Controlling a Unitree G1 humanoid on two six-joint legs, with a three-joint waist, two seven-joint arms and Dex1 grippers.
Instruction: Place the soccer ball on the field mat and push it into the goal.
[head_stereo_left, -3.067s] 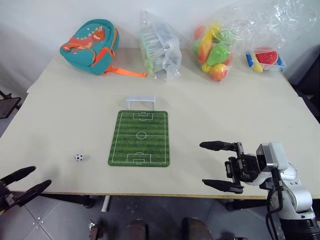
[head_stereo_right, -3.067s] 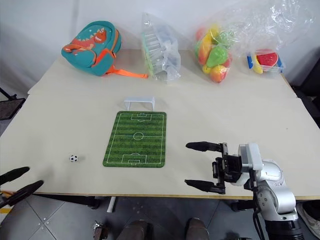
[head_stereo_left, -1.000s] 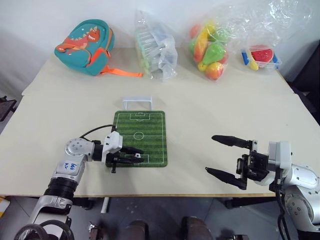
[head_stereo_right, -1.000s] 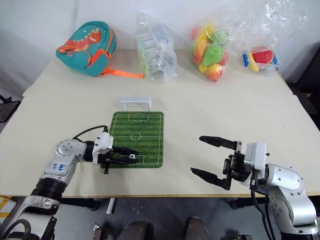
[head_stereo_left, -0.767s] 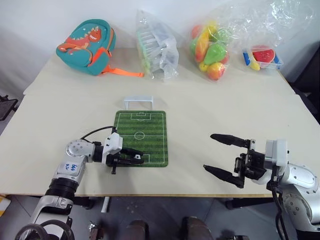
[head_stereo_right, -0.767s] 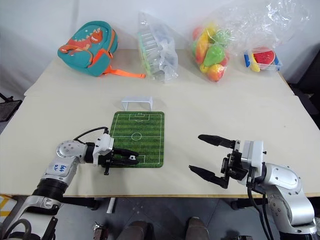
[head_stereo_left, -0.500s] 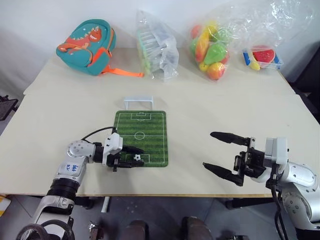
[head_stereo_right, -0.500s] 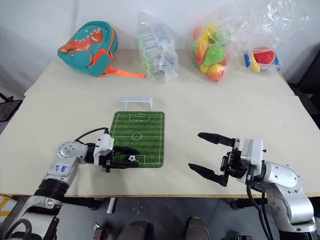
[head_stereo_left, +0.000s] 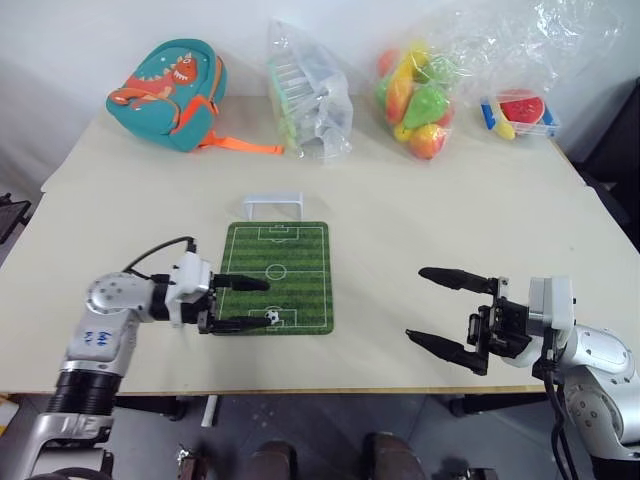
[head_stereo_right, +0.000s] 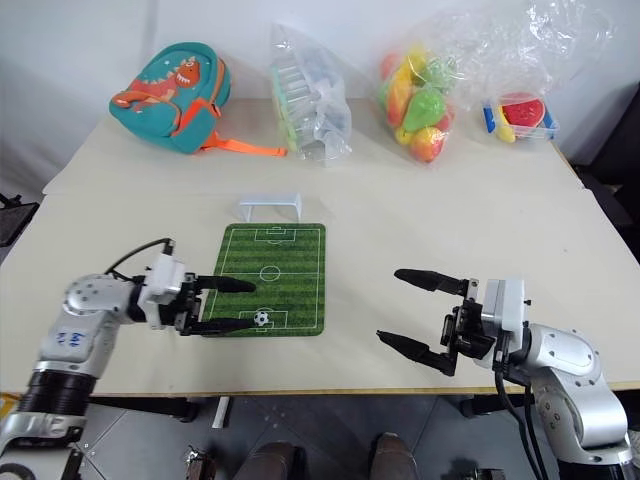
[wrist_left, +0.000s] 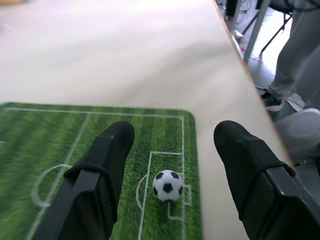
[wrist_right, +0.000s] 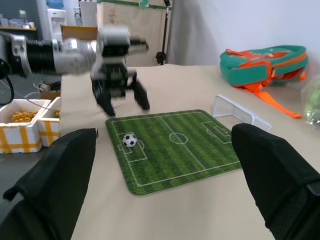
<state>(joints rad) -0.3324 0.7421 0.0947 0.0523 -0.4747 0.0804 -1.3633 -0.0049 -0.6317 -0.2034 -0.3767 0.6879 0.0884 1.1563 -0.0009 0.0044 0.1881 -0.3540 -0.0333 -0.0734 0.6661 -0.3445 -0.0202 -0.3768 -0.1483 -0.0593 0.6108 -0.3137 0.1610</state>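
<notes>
The soccer ball (head_stereo_left: 272, 317) lies free on the field mat (head_stereo_left: 290, 255), in the penalty box at the mat's near end. My left gripper (head_stereo_left: 243, 303) hovers open just left of the ball, over the mat's near left corner, with nothing between its fingers. In the left wrist view the ball (wrist_left: 168, 184) sits on the grass print between and below the two spread fingers (wrist_left: 107, 165). The white goal (head_stereo_left: 273, 203) stands against the mat's far end. My right gripper (head_stereo_left: 420, 304) hangs open over the bare table to the right of the mat.
Along the table's far edge stand a teal dinosaur backpack (head_stereo_left: 172, 80), a clear bag of white items (head_stereo_left: 308, 90), a bag of toy fruit (head_stereo_left: 420, 95) and a small box with a watermelon slice (head_stereo_left: 520, 110). The table's front edge runs just below both grippers.
My left gripper has opened and let go of the soccer ball, which now rests on the mat. The gripper has risen and drawn back to the left. The right arm has kept still.
</notes>
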